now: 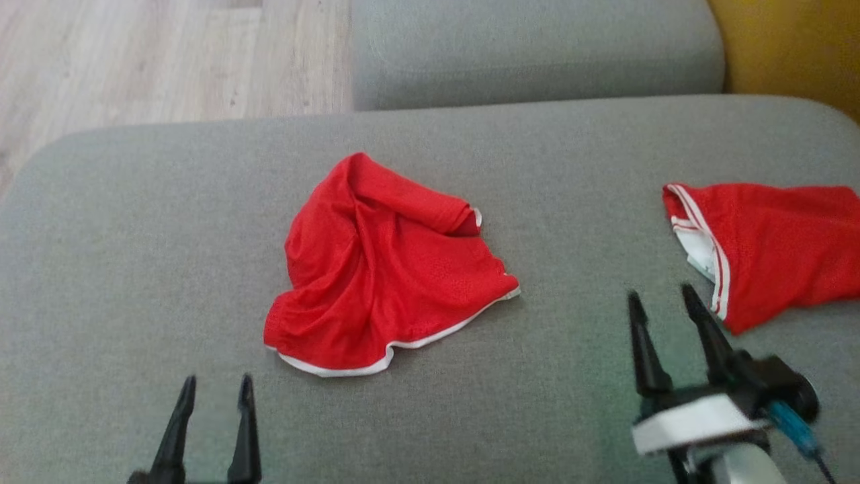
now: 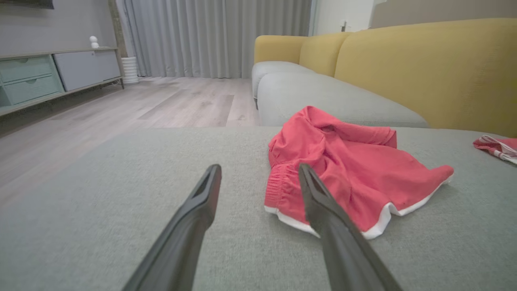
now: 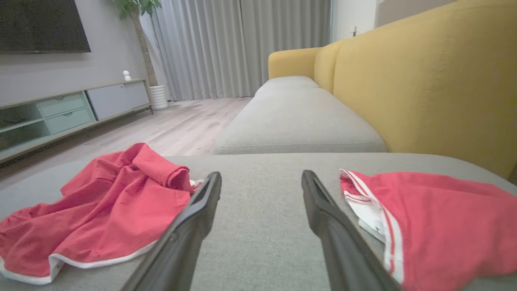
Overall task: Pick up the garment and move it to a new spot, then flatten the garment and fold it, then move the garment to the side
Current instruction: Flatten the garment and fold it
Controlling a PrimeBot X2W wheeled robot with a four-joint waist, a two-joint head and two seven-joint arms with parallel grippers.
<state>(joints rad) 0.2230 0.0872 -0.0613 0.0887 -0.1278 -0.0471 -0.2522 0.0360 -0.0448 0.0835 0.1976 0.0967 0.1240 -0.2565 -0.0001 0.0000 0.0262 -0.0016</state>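
Note:
A crumpled red garment (image 1: 383, 269) with a white hem lies in the middle of the grey cushion (image 1: 134, 255); it looks like mesh shorts. In the left wrist view the garment (image 2: 351, 169) sits just beyond and right of my fingers. My left gripper (image 1: 213, 390) hovers open near the cushion's front edge, below and left of the garment, holding nothing. My right gripper (image 1: 662, 299) is open and empty, between the garment (image 3: 101, 210) on its left and a second red piece (image 3: 444, 218) on its right.
A second red garment with white stripes (image 1: 772, 249) lies at the cushion's right edge. Another grey seat cushion (image 1: 531, 54) lies beyond, with a yellow sofa back (image 3: 424, 81) to the right. Wooden floor (image 1: 168, 60) shows at the far left.

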